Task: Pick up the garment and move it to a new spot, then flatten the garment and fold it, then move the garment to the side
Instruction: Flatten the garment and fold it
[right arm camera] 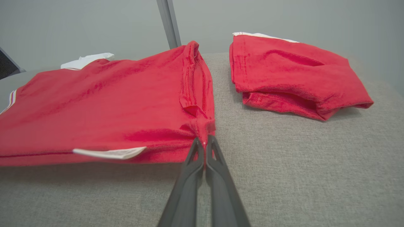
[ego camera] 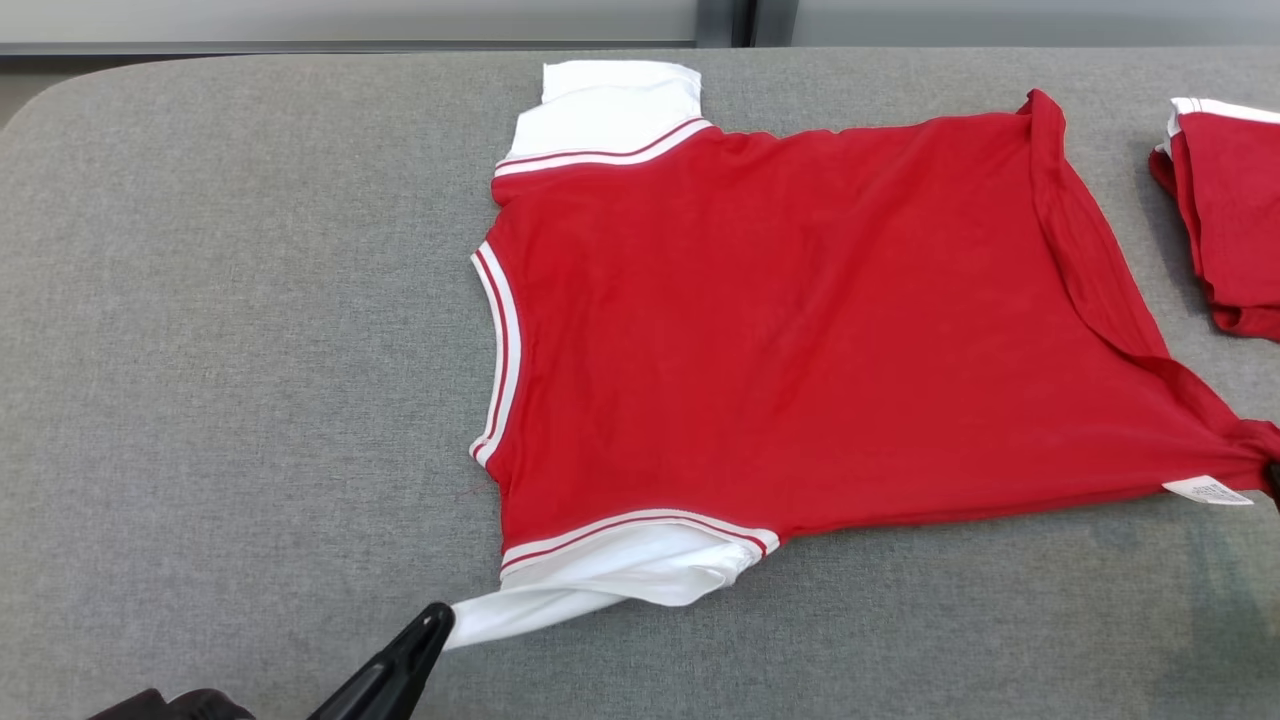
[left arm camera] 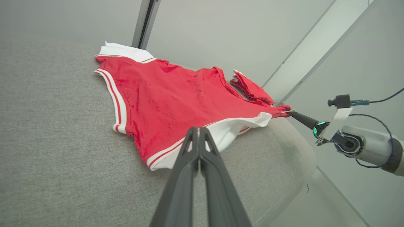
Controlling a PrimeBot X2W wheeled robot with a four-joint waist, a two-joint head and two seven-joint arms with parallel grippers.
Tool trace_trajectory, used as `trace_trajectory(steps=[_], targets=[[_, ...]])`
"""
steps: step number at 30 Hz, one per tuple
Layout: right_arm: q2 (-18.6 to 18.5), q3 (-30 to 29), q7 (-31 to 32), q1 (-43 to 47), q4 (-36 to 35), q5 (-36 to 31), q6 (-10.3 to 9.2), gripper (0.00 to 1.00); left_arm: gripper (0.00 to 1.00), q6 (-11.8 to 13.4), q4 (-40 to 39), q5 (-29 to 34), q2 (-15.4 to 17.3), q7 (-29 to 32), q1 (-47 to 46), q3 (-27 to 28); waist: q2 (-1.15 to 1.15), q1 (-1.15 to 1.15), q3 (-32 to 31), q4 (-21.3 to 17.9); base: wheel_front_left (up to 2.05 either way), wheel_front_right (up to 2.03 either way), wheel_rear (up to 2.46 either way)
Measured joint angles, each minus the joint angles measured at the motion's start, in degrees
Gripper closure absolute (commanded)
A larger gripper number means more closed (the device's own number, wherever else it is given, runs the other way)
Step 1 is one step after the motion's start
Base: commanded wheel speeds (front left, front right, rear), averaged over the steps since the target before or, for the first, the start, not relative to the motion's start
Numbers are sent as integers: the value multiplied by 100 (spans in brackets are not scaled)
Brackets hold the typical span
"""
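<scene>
Progress check: the garment (ego camera: 780, 330), a red tee with white sleeves, lies spread out on the grey padded table (ego camera: 200, 350), roughly centre and running toward the right side in the head view. So I'd say the pick-and-move bit is done and we're in the flatten stage. The left gripper (ego camera: 435, 620) is pinched closed on the tip of the near white sleeve (ego camera: 600, 585), which is drawn out to a point. The right gripper (right arm camera: 204, 140) is clamped on the near hem corner (right arm camera: 202, 126), which bunches up at its tips. The body of the shirt is mostly smooth, but the hem edge (ego camera: 1080, 250) is flipped over in a long strip and the near sleeve is crumpled. Folding and shifting it aside aren't done yet, by the look of it.

Around it: another folded red garment (right arm camera: 296, 75) sits just beside the hem end, not touching. That's the one thing I'd watch, since it takes up the right side where the finished fold might go.
</scene>
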Motion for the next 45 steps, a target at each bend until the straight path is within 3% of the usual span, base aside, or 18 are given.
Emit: trace_trajectory(steps=[4, 10, 17, 25, 26, 27, 28, 29, 30, 36, 40, 45], targets=[[198, -335, 385, 107, -325, -238, 0, 100, 100, 83, 26, -36, -18, 114, -120, 34, 0, 0, 23, -11, 0, 0, 0], [721, -492, 1050, -437, -344, -413, -1, 100, 100, 18, 641, -86, -468, 398, -1124, -94, 0, 0, 74, 44, 0, 0, 0], [1047, -513, 1344, -1462, 312, -791, -1, 100, 100, -85, 1733, 148, -985, 422, -2557, -177, 0, 0, 274, 152, 0, 0, 0], [1187, -678, 1361, -2266, 1014, -1230, 0, 100, 100, -170, 2463, 299, -1147, 201, -3289, -152, 0, 0, 553, 216, 0, 0, 0], [1217, -665, 1373, -2359, 1104, -1265, 0, 90, 100, -177, 2536, 299, -1188, 172, -3359, -177, 0, 0, 593, 224, 0, 0, 0], [1257, -647, 1370, -2431, 1170, -1288, 0, 68, 99, -179, 2615, 299, -1232, 140, -3431, -220, 0, 0, 630, 234, 0, 0, 0], [1295, -627, 1355, -2500, 1259, -1298, 0, 0, 67, -185, 2691, 269, -1298, 114, -3494, -250, 0, 0, 662, 247, 0, 0, 0], [1335, -600, 1322, -2564, 1325, -1314, 0, 0, 47, -185, 2782, 253, -1369, 79, -3561, -300, 0, 0, 687, 264, 0, 0, 0], [1374, -602, 1235, -2610, 1376, -1317, 0, 0, 0, -200, 2882, 283, -1406, 71, -3629, -371, 0, 0, 705, 282, 0, 0, 0], [1457, -684, 773, -2504, 1340, -1136, 0, 0, 0, -198, 3034, 388, -1594, -37, -3572, -255, 0, 0, 652, 297, 0, 0, 0], [1397, -965, 445, -2008, 1251, -1089, -2, 0, 0, 178, 2736, 363, -1668, -54, -2797, -63, 0, 0, 487, 256, 0, 0, 0], [1527, -1093, 310, -1432, 1170, -1098, -3, 0, 0, 625, 2646, -45, -1920, 167, -1757, -231, 0, 0, 234, 190, 0, 0, 0]])
